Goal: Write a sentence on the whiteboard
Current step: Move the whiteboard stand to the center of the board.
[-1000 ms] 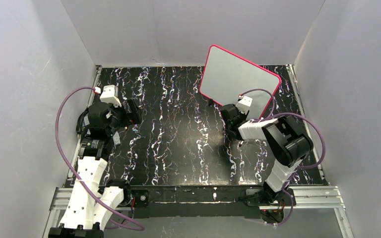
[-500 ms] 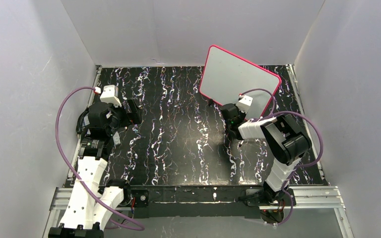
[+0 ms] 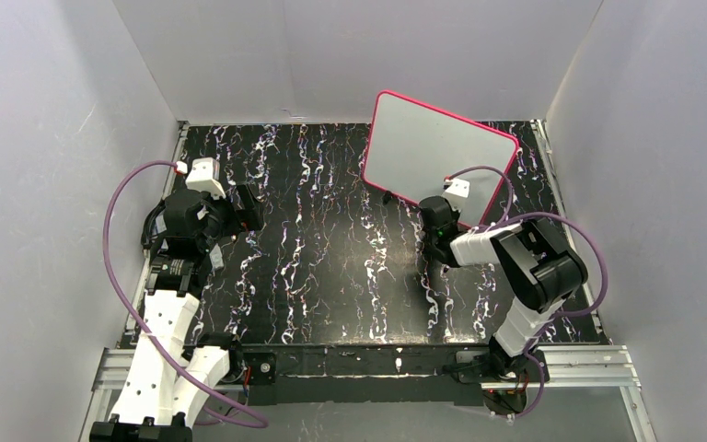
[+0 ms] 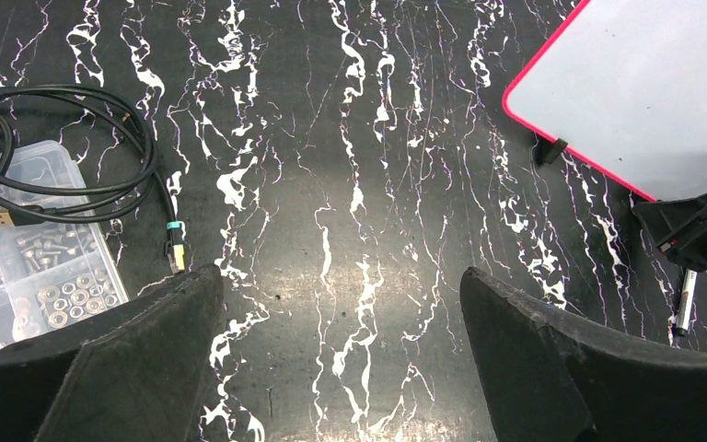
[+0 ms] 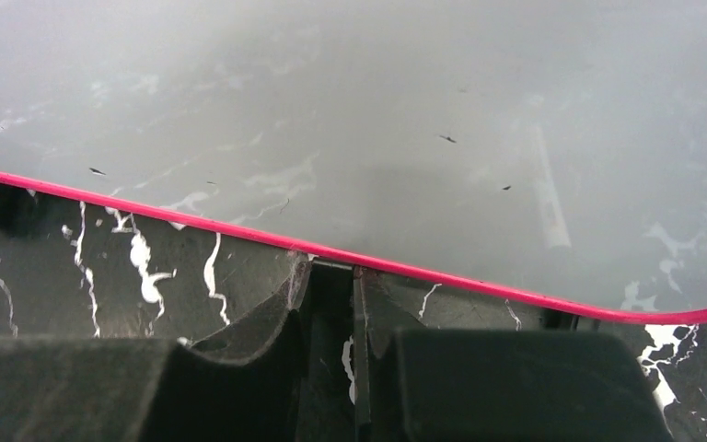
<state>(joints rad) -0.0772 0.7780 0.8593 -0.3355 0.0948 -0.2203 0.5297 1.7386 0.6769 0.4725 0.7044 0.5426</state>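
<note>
From the top, I saw the whiteboard (image 3: 433, 147) tilted up at the upper right of the tabletop (image 3: 313, 230), with the right pincer (image 3: 434, 210) at its low edge. In the left wrist view, the left pincer (image 4: 341, 285) was wide open. In the right wrist view, the right pincer's jaws were nearly together at the red frame. I could not tell if they held it.

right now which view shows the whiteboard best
top external: nearly the whole whiteboard and its pink frame show. left wrist catches just one corner; right wrist only a close stretch of face and lower frame.
</note>
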